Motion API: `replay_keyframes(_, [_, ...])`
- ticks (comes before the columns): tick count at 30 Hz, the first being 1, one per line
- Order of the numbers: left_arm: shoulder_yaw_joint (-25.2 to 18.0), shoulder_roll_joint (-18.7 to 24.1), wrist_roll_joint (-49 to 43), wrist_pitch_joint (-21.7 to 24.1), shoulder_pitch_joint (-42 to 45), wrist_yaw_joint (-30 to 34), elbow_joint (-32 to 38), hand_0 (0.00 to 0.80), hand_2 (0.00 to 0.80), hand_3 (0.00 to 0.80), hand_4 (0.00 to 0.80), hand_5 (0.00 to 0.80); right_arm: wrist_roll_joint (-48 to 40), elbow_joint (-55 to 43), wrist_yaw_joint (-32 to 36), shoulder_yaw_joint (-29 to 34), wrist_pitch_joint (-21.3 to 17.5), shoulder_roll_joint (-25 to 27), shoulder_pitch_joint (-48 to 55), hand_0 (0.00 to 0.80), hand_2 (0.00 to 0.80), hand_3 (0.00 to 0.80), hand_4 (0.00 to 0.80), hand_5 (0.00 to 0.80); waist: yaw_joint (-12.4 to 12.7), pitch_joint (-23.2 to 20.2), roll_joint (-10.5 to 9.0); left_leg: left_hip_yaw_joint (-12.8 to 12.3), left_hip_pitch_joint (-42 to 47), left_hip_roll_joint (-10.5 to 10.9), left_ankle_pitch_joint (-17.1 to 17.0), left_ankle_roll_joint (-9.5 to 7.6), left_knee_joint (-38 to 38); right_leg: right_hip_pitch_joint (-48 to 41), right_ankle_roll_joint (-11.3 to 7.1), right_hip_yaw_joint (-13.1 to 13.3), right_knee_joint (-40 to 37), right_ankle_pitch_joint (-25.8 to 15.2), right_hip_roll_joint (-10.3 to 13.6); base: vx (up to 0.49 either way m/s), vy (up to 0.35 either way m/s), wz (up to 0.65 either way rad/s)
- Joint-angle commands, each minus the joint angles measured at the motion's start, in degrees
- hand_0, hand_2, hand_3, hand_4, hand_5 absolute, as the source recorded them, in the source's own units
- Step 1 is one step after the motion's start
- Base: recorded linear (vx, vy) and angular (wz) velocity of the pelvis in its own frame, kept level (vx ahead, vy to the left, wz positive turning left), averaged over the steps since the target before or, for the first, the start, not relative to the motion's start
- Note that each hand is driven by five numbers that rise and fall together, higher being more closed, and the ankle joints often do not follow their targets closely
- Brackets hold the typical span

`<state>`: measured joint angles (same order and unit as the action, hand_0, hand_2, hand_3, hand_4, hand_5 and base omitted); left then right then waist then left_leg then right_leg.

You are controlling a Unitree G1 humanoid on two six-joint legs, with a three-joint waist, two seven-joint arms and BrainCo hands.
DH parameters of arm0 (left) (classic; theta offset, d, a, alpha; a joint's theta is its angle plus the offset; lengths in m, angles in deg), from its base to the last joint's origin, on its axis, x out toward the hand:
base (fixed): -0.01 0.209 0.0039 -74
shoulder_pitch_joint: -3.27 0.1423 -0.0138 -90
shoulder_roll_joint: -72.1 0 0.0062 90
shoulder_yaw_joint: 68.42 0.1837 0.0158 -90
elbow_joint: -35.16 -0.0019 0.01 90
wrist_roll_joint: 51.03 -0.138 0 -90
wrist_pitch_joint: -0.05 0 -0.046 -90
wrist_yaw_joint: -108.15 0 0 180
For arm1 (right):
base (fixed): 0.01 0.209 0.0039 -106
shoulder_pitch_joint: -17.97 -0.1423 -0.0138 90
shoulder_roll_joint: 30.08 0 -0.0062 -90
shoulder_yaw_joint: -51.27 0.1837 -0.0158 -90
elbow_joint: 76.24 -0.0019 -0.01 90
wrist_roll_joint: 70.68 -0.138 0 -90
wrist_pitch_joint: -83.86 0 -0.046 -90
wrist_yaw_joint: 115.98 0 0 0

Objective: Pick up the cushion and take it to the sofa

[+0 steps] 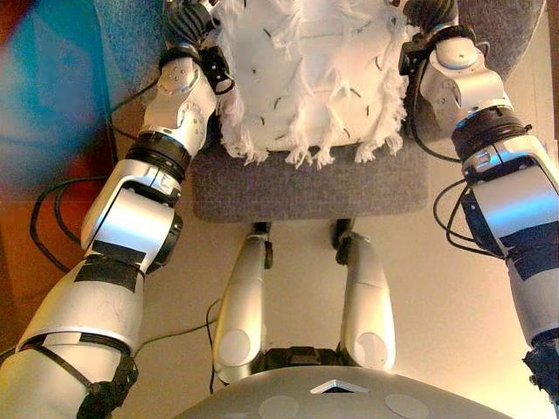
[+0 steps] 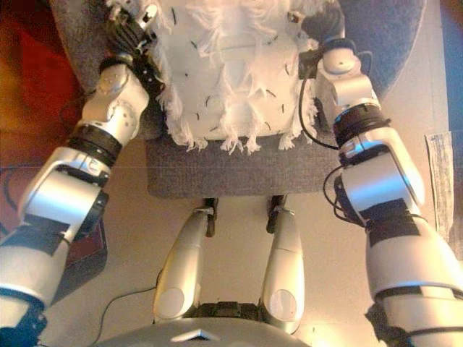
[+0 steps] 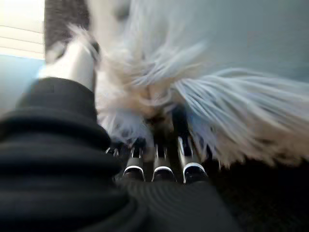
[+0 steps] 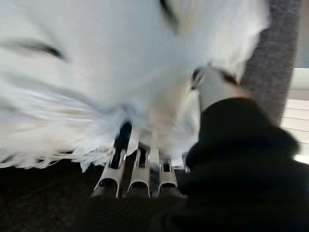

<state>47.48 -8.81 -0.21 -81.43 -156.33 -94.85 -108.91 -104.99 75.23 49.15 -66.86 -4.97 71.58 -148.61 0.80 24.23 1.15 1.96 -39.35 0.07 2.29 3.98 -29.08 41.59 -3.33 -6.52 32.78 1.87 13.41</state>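
Note:
A white shaggy cushion (image 1: pixel 306 78) with a fringed edge lies on a grey upholstered seat (image 1: pixel 306 188) straight ahead of me. My left hand (image 1: pixel 188 26) is at the cushion's left side and my right hand (image 1: pixel 428 13) at its right side. In the left wrist view the fingers (image 3: pixel 186 154) run under the fringe with their tips hidden, and the thumb (image 3: pixel 72 60) lies on top of the cushion (image 3: pixel 203 58). The right wrist view shows the same hold: fingers (image 4: pixel 140 166) below, thumb (image 4: pixel 215 89) above the cushion (image 4: pixel 96 58).
The grey seat's front edge is close to me, with pale floor (image 1: pixel 437 305) below it. A blue surface (image 1: pixel 52 78) and a red-brown area (image 1: pixel 26 227) lie to the left. A pale strip (image 2: pixel 441 181) lies on the floor at the right.

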Motion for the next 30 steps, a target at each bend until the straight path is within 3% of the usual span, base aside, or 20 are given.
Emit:
replay_keyframes(1, [-1.05, 2.73, -0.30, 5.48, -6.81, -1.60, -1.14, 0.000, 0.000, 0.000, 0.000, 0.000, 4.53, -0.36, -4.33, -2.42, -4.25, 1.31, -5.62, 0.000, 0.000, 0.000, 0.000, 0.000, 0.75, -0.90, 1.25, -4.02, 3.26, -0.67, 2.70, -0.73, -0.10, -5.18, -1.15, 1.14, -4.77, 0.24, -0.65, 0.031, 0.006, 0.09])
replay_keyframes(8, [-1.13, 6.50, 0.03, 7.28, -5.38, 0.74, -0.54, 0.000, 0.000, 0.000, 0.000, 0.000, 2.26, -2.05, -5.09, -1.38, -6.12, 3.62, -3.32, 0.000, 0.000, 0.000, 0.000, 0.000, 1.39, -2.18, 0.80, -4.32, 7.67, -0.76, 2.88, -0.59, 2.57, -9.78, -1.69, -0.48, -7.70, 0.30, 0.38, 0.039, -0.008, 0.02])
replay_keyframes(10, [-1.87, 7.11, 0.16, 8.28, -3.97, 1.83, 0.24, 0.000, 0.000, 0.000, 0.000, 0.000, 0.70, -2.98, -4.15, -0.48, -7.23, 3.93, -1.78, 0.000, 0.000, 0.000, 0.000, 0.000, 1.49, -2.49, 0.53, -4.82, 8.05, -0.74, 1.35, -0.85, 3.48, -10.47, -1.40, -1.30, -8.99, -1.16, 0.81, -0.057, 0.000, 0.04])
replay_keyframes(16, [-6.33, 8.21, -5.58, 9.46, 9.06, 7.60, 10.39, 0.000, 0.000, 0.000, 0.000, 0.000, -2.00, -20.07, -0.03, 5.05, -6.29, 3.40, 15.15, 0.000, 0.000, 0.000, 0.000, 0.000, 2.04, -5.12, -0.81, -4.09, 13.83, 0.09, 0.21, -1.20, 8.42, -16.87, -2.05, -2.77, -14.44, -2.29, 0.97, 0.046, -0.016, 0.09])
replay_keyframes(20, [-9.62, 3.98, -10.15, 10.16, 20.64, 10.54, 19.10, 0.000, 0.000, 0.000, 0.000, 0.000, 0.41, -31.81, 1.85, 7.73, -6.43, -0.26, 30.36, 0.000, 0.000, 0.000, 0.000, 0.000, 2.22, -7.54, -1.82, -3.51, 19.08, 0.88, -0.20, -1.83, 12.53, -22.76, -2.68, -3.22, -19.53, -3.43, 0.58, 0.114, -0.023, 0.06])
replay_keyframes(25, [-10.75, -2.46, -13.10, 8.55, 35.90, 13.92, 31.30, 0.000, 0.000, 0.000, 0.000, 0.000, 3.58, -42.10, 5.46, 8.44, -7.25, -6.03, 46.26, 0.000, 0.000, 0.000, 0.000, 0.000, 2.28, -11.62, -3.03, -3.82, 25.83, 1.64, -1.09, -2.63, 18.16, -30.05, -3.53, -3.49, -26.35, -5.56, -0.18, 0.122, -0.004, -0.01])
replay_keyframes(30, [-11.08, -6.47, -9.74, 6.18, 50.09, 20.33, 36.65, 0.000, 0.000, 0.000, 0.000, 0.000, -3.27, -45.57, 14.33, 9.56, -7.68, -8.78, 60.12, 0.000, 0.000, 0.000, 0.000, 0.000, 2.47, -17.14, -3.69, -5.02, 31.63, 1.56, -1.93, -3.12, 21.85, -35.97, -3.75, -3.51, -30.88, -7.27, -1.36, 0.153, 0.001, 0.01])
